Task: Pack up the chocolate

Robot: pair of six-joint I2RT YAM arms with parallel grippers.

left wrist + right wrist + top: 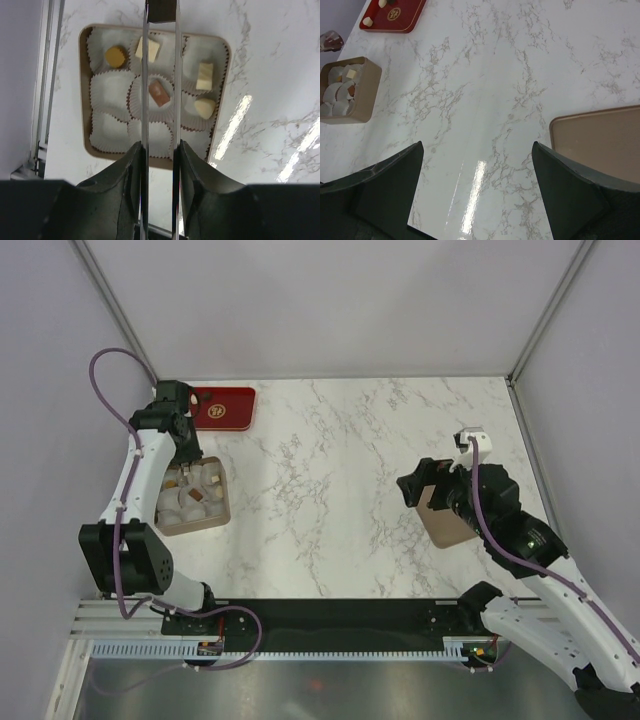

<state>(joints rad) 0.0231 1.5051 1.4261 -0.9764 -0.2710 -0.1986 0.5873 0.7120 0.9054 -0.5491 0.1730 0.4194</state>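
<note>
Left fingers [144, 75]: narrowly parted, gripping tongs, over box [83, 45] (five chocolate [159, 93] pieces in its paper cups, two more on tray [410, 15]). Right fingers [380, 190]: spread wide, empty, above desk [485, 75] beside lid [600, 140].

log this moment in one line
left gripper above box | five chocolates inside | right gripper open near lid | pieces on red tray

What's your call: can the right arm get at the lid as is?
Probably yes. The lid lies flat just beside the right tool, open wide and empty, with nothing on its visible part. Lying flush on the table, its edge may be awkward to pinch.
</note>
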